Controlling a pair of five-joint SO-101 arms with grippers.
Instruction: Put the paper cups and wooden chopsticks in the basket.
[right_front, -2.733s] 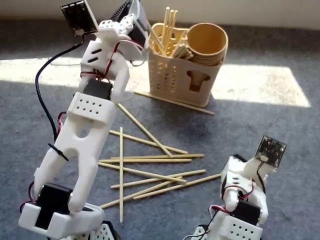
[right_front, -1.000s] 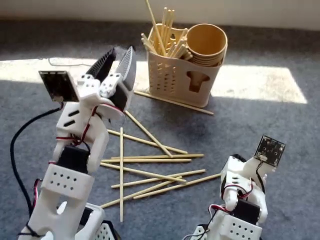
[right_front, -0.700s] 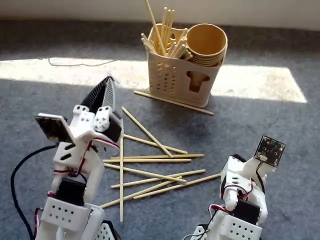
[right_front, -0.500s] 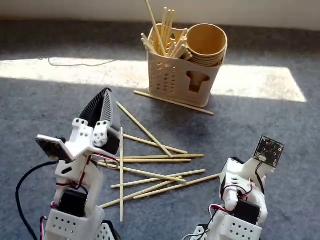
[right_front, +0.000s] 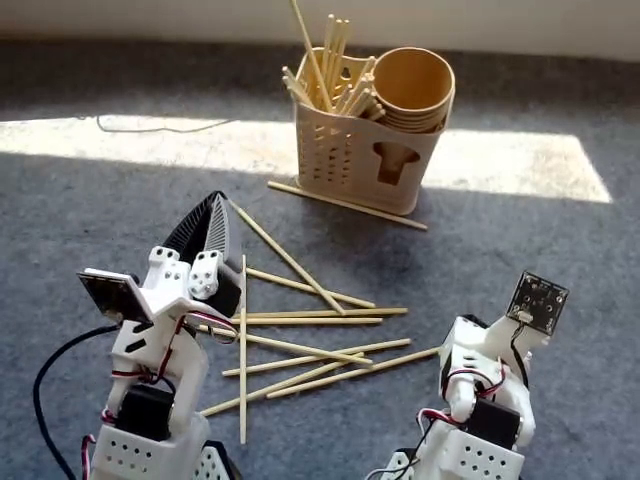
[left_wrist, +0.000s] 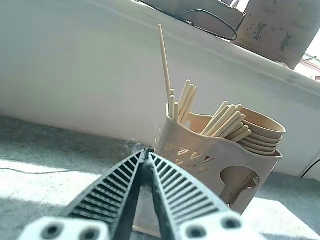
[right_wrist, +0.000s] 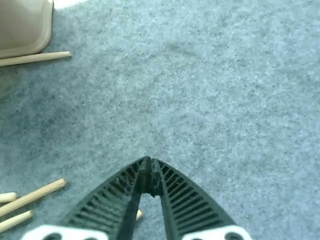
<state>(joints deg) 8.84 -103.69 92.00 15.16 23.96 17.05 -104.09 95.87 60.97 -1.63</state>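
Currently left end effector (left_wrist: 146, 151) is closed and empty near the chopsticks (right_front: 300, 318). Sticks lie crossed, so a pinch could drag neighbours or slip.

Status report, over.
Left pincer shut, empty; right pincer shut, empty. Tan paper cups in cream slotted basket. Loose wooden chopsticks on grey carpet, one at basket's base.

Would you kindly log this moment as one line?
left gripper shut, empty | right gripper shut, empty | paper cups in basket | chopsticks loose on carpet
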